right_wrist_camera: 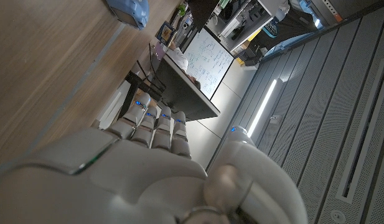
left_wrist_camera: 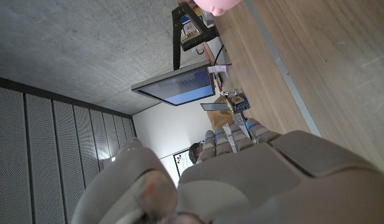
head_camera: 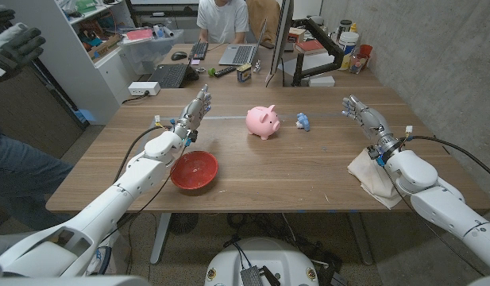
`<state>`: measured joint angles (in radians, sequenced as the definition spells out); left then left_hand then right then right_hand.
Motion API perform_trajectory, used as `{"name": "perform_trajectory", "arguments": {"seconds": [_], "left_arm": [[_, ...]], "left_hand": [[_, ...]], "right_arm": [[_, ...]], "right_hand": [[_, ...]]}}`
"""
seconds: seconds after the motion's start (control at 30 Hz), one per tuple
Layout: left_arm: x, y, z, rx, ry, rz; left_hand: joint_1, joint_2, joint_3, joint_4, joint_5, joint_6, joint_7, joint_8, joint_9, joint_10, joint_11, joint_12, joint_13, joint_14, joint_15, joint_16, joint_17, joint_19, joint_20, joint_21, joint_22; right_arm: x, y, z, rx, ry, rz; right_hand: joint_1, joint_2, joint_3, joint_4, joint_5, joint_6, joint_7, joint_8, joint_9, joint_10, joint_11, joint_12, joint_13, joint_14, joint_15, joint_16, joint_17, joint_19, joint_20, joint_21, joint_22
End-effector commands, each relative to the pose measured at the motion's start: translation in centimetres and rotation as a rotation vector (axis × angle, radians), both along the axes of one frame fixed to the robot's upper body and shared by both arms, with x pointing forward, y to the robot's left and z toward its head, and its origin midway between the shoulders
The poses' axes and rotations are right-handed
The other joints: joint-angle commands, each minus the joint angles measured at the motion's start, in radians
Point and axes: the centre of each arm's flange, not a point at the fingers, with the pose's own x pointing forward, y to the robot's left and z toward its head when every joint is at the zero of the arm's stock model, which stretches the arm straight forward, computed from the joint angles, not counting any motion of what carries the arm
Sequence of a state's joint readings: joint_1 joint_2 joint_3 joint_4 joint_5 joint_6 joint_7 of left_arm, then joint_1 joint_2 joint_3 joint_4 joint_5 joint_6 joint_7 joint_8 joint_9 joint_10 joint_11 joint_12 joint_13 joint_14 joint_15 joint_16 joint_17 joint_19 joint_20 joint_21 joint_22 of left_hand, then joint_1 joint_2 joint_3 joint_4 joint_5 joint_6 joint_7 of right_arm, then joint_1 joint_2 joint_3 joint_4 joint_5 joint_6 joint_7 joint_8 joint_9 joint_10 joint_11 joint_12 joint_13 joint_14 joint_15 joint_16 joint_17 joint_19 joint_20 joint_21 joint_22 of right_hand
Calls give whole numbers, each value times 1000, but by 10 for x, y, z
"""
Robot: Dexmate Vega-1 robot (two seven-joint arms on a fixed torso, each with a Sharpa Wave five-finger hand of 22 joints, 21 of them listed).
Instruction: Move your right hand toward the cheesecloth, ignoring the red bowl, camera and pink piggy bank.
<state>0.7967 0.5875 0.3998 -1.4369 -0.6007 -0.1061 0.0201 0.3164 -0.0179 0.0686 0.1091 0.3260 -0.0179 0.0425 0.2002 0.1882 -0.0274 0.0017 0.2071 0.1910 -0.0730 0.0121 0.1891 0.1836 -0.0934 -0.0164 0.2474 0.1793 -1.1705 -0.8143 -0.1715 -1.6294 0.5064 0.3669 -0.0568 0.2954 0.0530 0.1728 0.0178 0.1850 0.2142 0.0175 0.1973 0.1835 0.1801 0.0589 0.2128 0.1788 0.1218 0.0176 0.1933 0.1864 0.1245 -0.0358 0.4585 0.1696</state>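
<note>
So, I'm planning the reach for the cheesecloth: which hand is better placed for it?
The right. The cheesecloth lies on the table's right side, partly under the right forearm, just behind the right hand. The left hand stands across the table, beyond the red bowl and pink piggy bank.

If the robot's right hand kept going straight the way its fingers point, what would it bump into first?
Probably nothing on this table. The right hand points toward the far edge, and that strip of the wooden table looks bare; depth is hard to judge. The cheesecloth lies back beside its wrist.
</note>
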Motion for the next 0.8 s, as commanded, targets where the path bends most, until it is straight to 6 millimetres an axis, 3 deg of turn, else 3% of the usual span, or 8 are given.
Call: {"name": "perform_trajectory", "arguments": {"seconds": [0.03, 0.8], "left_arm": [[-2, -7, -2, 9, 3, -1], [-4, -10, -8, 39, 32, 22]], "left_hand": [[5, 10, -8, -1, 5, -6, 2, -2, 3, -6, -7, -1, 2, -3, -5, 3, 4, 0, -2, -4, 1], [7, 14, -12, -1, 4, -7, 1, -1, 3, -5, -7, -1, 2, -4, -4, 2, 4, -2, 0, -10, 2]], "right_arm": [[-11, -2, 0, -81, -12, -33], [-12, -1, -9, -192, -77, -70]], "right_hand": [[4, 11, 3, -7, 4, 1, -8, -3, 5, 3, 0, -4, 5, 5, -2, 4, 2, 7, -3, -4, 6], [-8, 15, -1, -4, 2, -1, -46, -2, 7, 23, -14, 4, 6, 43, -26, 15, 3, 42, -7, -10, 6]]}}
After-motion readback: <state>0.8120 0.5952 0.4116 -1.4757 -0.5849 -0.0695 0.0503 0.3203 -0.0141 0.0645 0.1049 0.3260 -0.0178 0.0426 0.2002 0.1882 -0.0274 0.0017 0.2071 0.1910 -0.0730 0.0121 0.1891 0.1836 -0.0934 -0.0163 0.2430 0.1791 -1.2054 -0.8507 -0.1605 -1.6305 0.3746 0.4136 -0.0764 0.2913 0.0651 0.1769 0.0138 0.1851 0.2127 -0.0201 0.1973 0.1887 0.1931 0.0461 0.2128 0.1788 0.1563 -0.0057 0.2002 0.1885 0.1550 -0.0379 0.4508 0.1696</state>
